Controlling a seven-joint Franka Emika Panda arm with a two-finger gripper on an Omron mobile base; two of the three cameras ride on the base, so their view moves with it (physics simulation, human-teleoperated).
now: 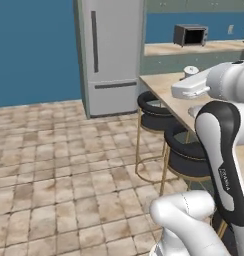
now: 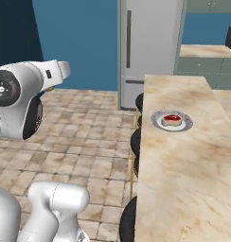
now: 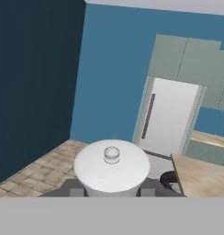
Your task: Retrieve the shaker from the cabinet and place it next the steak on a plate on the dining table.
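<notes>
One shaker (image 3: 112, 165) clamped between hand (image 3: 112, 192) fingers

Glossy white robot arm (image 1: 221, 150) with rounded segments, dark grey joint bands, and small grey lettering on one band.

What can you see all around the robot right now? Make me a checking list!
Surface: dining table, beige marbled top, with the plate on it.
Job's things: steak lies on the grey plate; the shaker is in the gripper, pale top facing the hand camera, not yet on the table.
Clutter: nothing seen.
Gripper: gripper shut on the shaker, held up in the air facing the fridge.
Cables: nothing seen.
Surroundings: black stools with gold legs beside the table, a pale fridge, a microwave on the far counter, a tiled floor, blue walls.
</notes>
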